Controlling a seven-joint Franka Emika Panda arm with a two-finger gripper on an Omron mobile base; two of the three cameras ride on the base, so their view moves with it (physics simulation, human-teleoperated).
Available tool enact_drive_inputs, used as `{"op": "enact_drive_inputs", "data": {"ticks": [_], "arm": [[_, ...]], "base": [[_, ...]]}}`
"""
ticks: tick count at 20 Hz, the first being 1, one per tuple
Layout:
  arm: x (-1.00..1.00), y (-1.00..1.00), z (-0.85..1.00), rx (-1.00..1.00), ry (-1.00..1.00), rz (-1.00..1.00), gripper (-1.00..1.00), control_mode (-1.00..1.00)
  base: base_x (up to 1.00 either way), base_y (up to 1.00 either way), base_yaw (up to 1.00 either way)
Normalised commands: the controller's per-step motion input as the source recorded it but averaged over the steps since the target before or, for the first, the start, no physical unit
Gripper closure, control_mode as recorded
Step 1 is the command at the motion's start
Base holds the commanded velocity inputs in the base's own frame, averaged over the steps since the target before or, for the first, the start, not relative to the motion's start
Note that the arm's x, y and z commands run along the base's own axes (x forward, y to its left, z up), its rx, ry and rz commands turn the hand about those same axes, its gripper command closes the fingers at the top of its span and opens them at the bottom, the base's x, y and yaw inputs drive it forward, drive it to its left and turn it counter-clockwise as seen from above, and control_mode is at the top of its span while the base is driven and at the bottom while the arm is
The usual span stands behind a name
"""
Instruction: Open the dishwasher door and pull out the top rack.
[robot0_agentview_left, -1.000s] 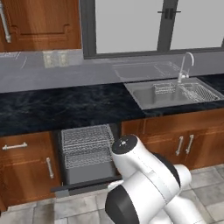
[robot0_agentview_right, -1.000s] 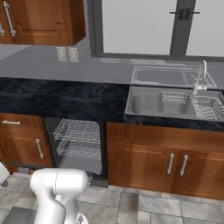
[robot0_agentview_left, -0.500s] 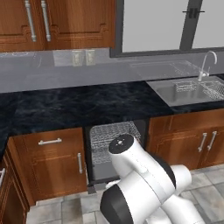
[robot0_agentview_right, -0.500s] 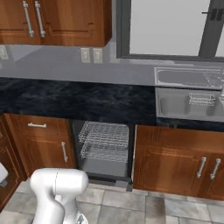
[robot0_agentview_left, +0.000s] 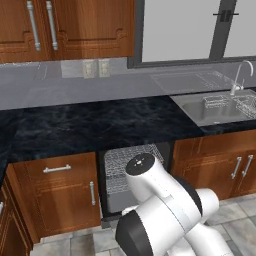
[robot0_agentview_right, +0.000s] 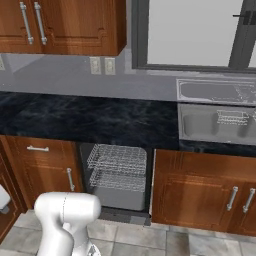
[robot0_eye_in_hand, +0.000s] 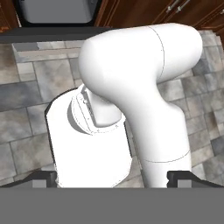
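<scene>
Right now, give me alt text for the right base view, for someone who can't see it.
An open dishwasher under a dark stone counter shows two wire racks inside, with wooden cabinets on both sides. A steel sink sits at the right, below a window.

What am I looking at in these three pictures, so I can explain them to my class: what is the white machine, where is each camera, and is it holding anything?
This is a computer-rendered kitchen. The white robot arm with dark joints stands on a base that can drive. Two cameras ride on that base, behind the arm to its left and right. The third sits on the hand and here looks down at the robot's own body and the tiled floor. The two-finger gripper is open and holds nothing. Under the dark marbled stone counter, the dark grey dishwasher door seems folded down. That uncovers the silver-grey wire top rack. A steel sink lies to the right.
</scene>
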Motion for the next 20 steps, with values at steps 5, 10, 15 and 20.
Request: {"op": "enact_drive_inputs", "data": {"ticks": [5, 10, 15, 20], "arm": [[0.00, 0.00, 0.00, 0.00, 0.00, 0.00, -1.00, 1.00], [0.00, 0.00, 0.00, 0.00, 0.00, 0.00, -1.00, 1.00], [0.00, 0.00, 0.00, 0.00, 0.00, 0.00, -1.00, 1.00], [0.00, 0.00, 0.00, 0.00, 0.00, 0.00, -1.00, 1.00]], "base": [[0.01, 0.00, 0.00], [0.14, -0.11, 0.00], [0.14, -0.16, 0.00], [0.10, -0.05, 0.00]]}}
